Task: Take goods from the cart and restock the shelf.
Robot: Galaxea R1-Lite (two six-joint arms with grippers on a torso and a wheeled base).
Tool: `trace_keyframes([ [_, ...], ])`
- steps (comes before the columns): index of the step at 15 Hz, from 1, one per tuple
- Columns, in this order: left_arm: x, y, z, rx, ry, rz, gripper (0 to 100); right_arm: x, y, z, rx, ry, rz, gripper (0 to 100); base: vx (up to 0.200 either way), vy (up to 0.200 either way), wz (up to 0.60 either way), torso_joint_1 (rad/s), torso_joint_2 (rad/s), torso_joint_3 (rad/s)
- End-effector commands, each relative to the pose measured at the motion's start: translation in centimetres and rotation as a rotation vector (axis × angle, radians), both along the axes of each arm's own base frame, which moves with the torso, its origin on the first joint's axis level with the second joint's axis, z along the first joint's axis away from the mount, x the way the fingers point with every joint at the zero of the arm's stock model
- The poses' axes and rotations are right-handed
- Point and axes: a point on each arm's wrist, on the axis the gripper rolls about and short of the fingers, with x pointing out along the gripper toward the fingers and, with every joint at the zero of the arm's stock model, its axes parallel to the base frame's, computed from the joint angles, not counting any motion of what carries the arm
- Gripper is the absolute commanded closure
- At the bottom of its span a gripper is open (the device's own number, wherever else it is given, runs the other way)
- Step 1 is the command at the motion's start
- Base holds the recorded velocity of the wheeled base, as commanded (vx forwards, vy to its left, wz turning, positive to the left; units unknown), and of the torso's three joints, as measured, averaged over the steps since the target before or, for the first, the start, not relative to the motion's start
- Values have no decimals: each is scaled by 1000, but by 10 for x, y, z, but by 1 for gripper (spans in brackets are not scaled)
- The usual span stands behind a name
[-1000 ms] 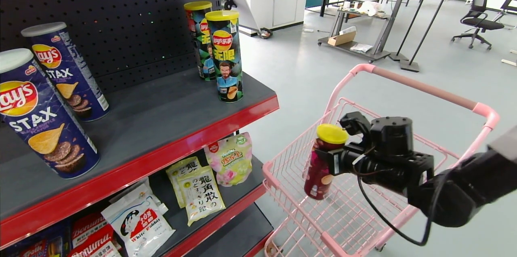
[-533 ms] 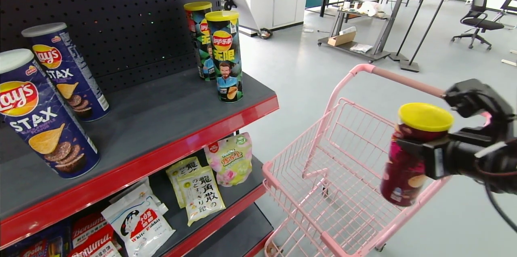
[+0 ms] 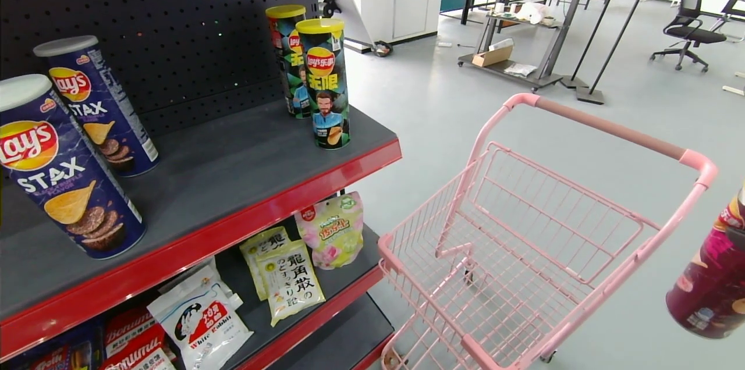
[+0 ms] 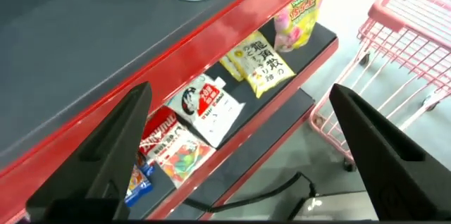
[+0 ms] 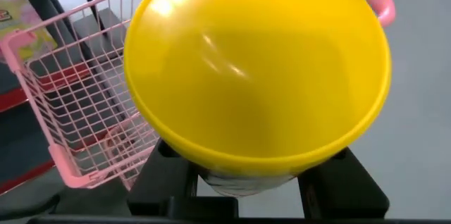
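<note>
Right gripper clamped on yellow-lidded maroon chip can beside pink wire cart; left gripper jaws stand apart.

free: top shelf middle | blockers: blue cans left, green cans right

Matte black all over, at both wrists
The left gripper had two broad fingers, each a flat wedge tapering to a blunt tip; the right gripper had squarer fingers, blocky, hard-edged, the same flat black; from where I stood both pairs looked smooth-faced.
</note>
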Motion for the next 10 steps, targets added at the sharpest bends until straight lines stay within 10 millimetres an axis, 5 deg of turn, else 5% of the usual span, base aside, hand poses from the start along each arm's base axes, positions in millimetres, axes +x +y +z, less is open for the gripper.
trace_keyframes([
  [1,0,0,0,0,-2,0,0,-10,-3,-2,3,-25,-9,100,0,0,0,144,-383,-232],
  [6,2,-1,4,-5,-37,-1,0,-9,-3,-3,2,-19,-15,100,0,0,0,194,-503,-299],
  [10,21,-6,23,22,-62,69,0,-7,-3,-3,-13,-12,-12,100,0,0,0,163,-390,-234],
])
